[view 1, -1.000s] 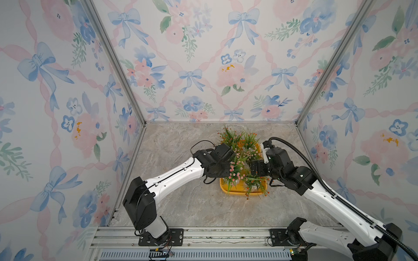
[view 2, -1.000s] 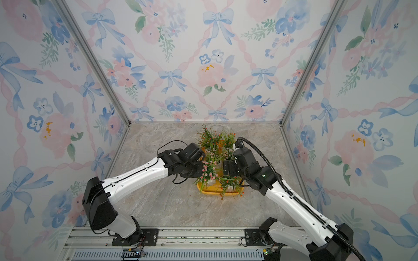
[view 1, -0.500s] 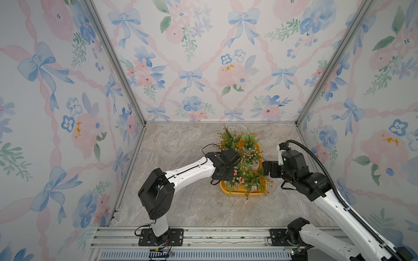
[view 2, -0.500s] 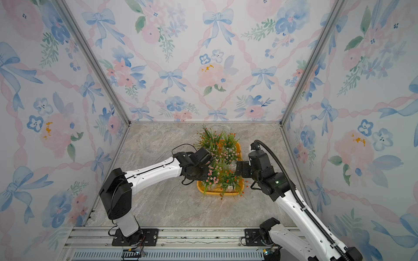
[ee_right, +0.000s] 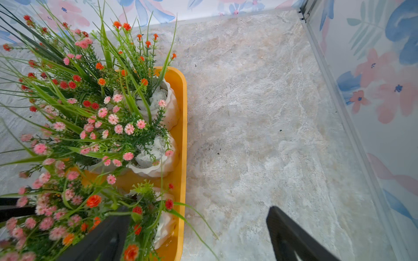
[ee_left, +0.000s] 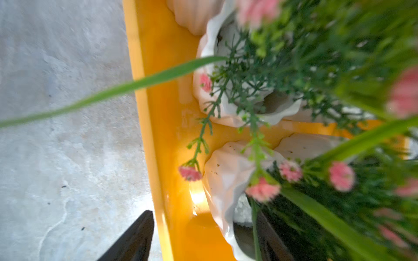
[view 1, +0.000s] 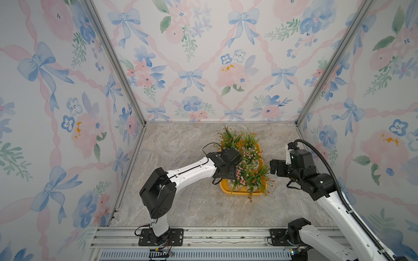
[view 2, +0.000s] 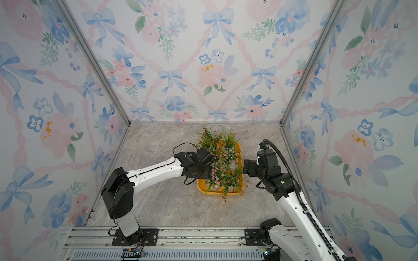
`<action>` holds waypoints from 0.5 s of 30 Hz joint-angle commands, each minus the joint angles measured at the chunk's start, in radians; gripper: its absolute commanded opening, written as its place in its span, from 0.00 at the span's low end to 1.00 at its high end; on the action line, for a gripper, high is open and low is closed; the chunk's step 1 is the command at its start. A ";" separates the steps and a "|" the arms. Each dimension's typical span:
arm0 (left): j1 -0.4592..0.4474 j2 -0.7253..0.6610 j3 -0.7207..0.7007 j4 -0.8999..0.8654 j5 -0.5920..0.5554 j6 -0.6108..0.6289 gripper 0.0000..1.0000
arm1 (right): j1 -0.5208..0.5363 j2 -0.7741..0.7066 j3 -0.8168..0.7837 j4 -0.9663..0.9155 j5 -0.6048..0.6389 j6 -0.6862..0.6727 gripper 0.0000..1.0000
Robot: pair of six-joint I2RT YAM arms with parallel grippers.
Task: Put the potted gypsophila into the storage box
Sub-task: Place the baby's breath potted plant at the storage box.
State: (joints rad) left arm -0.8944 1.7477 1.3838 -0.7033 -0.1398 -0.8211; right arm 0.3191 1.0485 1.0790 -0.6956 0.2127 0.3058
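Half inside the storage box (view 1: 228,191), half outside: straddles its left wall with left gripper (ee_left: 203,226) jaws apart, gripping nothing. Spots the potted gypsophila (ee_left: 222,176) already in the box, hard by that wall, between those jaws. Holds right gripper (ee_right: 199,214) spread, empty, off the right edge. Left nearer; likely needs a straight lift clear.

A staged robot test booth is suggested by floral wall panels (view 1: 203,56), aluminium posts (view 1: 117,63), and a bolted base rail (view 1: 226,235).

Our right end effector (view 1: 273,166) now sits clear of the storage box (view 1: 226,191), toward frame right; our left end effector (ee_left: 203,223) parts its jaws.
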 commanded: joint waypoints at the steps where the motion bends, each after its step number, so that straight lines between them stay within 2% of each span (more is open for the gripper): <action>1: 0.003 -0.088 0.006 0.005 -0.041 -0.001 0.78 | -0.022 0.032 0.004 -0.011 -0.013 -0.005 0.97; 7: 0.053 -0.236 -0.083 0.004 -0.096 -0.012 0.83 | -0.051 0.064 0.027 -0.002 0.000 -0.001 0.97; 10: 0.105 -0.331 -0.138 0.004 -0.139 -0.009 0.98 | -0.064 0.079 0.038 -0.001 0.023 0.013 0.97; 15: 0.218 -0.452 -0.150 0.014 -0.246 0.104 0.98 | -0.089 0.098 0.065 -0.005 0.060 0.049 0.97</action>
State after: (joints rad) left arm -0.7120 1.3396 1.2358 -0.6895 -0.2897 -0.7979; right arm 0.2466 1.1267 1.1038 -0.6952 0.2325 0.3233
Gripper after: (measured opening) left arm 0.979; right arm 0.972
